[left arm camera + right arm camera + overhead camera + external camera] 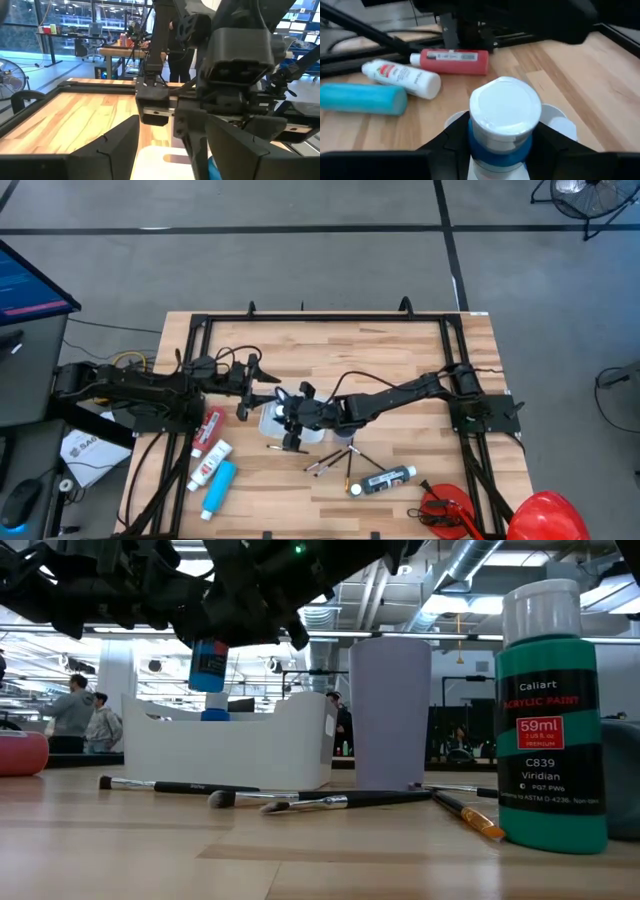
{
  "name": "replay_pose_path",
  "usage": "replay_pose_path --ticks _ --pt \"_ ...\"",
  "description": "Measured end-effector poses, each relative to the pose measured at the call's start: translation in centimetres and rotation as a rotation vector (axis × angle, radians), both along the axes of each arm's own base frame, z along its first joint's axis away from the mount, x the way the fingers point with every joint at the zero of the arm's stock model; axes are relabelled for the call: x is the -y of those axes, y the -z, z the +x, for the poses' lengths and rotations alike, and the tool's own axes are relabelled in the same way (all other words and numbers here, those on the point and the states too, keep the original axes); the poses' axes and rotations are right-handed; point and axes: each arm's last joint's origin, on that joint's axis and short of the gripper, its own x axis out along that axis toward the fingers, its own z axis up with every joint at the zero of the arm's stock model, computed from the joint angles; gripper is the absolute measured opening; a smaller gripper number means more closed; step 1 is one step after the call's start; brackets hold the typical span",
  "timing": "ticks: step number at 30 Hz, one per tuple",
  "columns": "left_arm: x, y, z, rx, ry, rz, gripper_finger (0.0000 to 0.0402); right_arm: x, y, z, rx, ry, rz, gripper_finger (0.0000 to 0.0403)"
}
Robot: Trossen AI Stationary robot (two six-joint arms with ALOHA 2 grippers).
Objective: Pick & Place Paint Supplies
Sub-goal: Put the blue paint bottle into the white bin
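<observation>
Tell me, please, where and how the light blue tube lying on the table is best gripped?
Probably across its middle, from straight above. The light blue tube lies flat on the table, angled, its long sides bare. The white tube with red label lies close to one end, so mid-body leaves the fingers more room.

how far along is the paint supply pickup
Early. In hand: the right end effector grips a blue bottle above the white bin; the left end effector hovers beside it. Left on the table: red tube, white tube, light blue tube, black bottle, brushes.
</observation>
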Motion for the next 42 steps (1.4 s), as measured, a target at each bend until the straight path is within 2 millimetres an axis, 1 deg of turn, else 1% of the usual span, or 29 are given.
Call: replay_pose_path --ticks 3,5,7,10,11,14,17,20,23,27,33,37,42 --pt "0.0 0.0 0.0 0.0 -0.001 0.0 0.0218 -0.2 0.1 0.0 0.017 0.01 0.012 0.0127" --pt "0.0 0.0 0.0 0.0 -0.002 0.0 0.0219 -0.3 1.1 0.3 0.014 0.027 0.001 0.0128" --pt "0.0 0.0 0.0 0.001 -0.003 0.0 0.022 -0.2 2.0 0.1 -0.033 0.033 -0.017 0.0131" --pt "0.0 0.0 0.0 0.001 -0.005 0.0 0.0218 0.2 1.7 0.5 0.001 0.047 -0.012 0.0132" --pt "0.0 0.0 0.0 0.001 -0.005 0.003 0.0217 0.1 1.9 0.7 0.015 0.051 -0.011 0.0132" --pt "0.0 0.0 0.0 0.002 -0.008 0.018 0.0216 0.6 3.5 0.6 -0.049 0.068 -0.033 0.0129" --pt "-0.1 0.0 0.0 0.003 -0.047 0.018 0.0216 0.7 4.1 1.4 0.007 0.078 -0.009 0.013" --pt "-0.3 0.0 0.0 0.002 -0.103 0.017 0.0214 0.7 5.3 1.4 -0.029 0.083 -0.009 0.0132" --pt "-0.4 0.0 0.0 0.002 -0.122 0.016 0.0214 0.9 6.4 1.5 -0.057 0.088 -0.012 0.0132" --pt "-0.3 0.0 0.0 0.001 -0.111 0.015 0.0215 1.0 5.9 1.6 -0.03 0.094 0.0 0.0131" --pt "-0.3 0.0 0.0 0.0 -0.108 0.013 0.0212 1.6 6.0 1.7 -0.022 0.111 0.02 0.0132" --pt "-0.3 0.0 0.0 0.0 -0.108 0.013 0.0211 1.8 6.8 1.9 -0.028 0.115 0.052 0.0132" --pt "-0.3 0.0 0.0 0.0 -0.109 0.016 0.0211 2.2 6.8 1.9 -0.025 0.124 0.055 0.0133"
